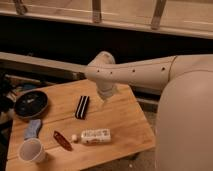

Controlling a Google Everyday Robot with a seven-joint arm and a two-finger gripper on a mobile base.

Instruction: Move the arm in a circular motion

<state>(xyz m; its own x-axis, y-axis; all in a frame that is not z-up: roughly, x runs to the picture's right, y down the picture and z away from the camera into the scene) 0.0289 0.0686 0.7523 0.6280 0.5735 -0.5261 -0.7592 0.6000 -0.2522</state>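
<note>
The cream-white arm [145,72] reaches in from the right across the upper part of the camera view, with a rounded joint [102,67] over the far edge of the wooden table [125,125]. Its short tapered tip, the gripper [105,96], points down above the table's far right part, right of a black rectangular object [82,106]. It holds nothing that shows.
On the table lie a dark bowl [31,103], a blue object [33,128], a white cup [32,150], a red-brown bar [62,140] and a white bottle on its side [95,135]. A dark wall with a railing stands behind. The robot's body [185,130] fills the right.
</note>
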